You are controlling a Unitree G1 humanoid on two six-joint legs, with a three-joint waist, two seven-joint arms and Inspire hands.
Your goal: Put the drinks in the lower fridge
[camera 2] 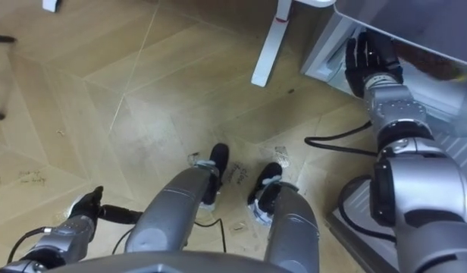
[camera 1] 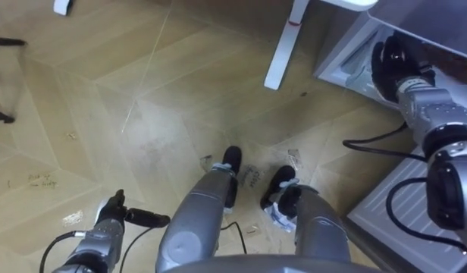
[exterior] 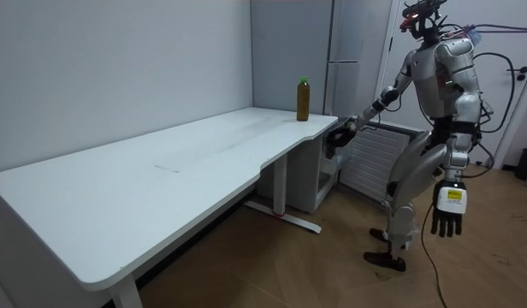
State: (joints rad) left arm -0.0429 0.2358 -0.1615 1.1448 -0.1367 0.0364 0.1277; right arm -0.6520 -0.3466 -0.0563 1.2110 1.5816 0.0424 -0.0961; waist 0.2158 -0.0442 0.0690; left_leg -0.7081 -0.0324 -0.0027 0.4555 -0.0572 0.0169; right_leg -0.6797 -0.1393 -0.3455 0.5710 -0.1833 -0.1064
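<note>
Currently the robot stands on open wood floor [exterior: 332, 265] off the far end of the white desk [exterior: 161, 171], beside the tall grey fridge [exterior: 319, 175] set by the desk leg [camera 1: 284, 45]. The bottle [exterior: 304, 99] stands near the desk's far edge, long axis vertical, green cap up, well apart from both hands. The right hand [camera 2: 370, 57] reaches to the fridge's front edge, its grip not discernible; the left hand [exterior: 447, 210] hangs at the side, fingers straight.
</note>
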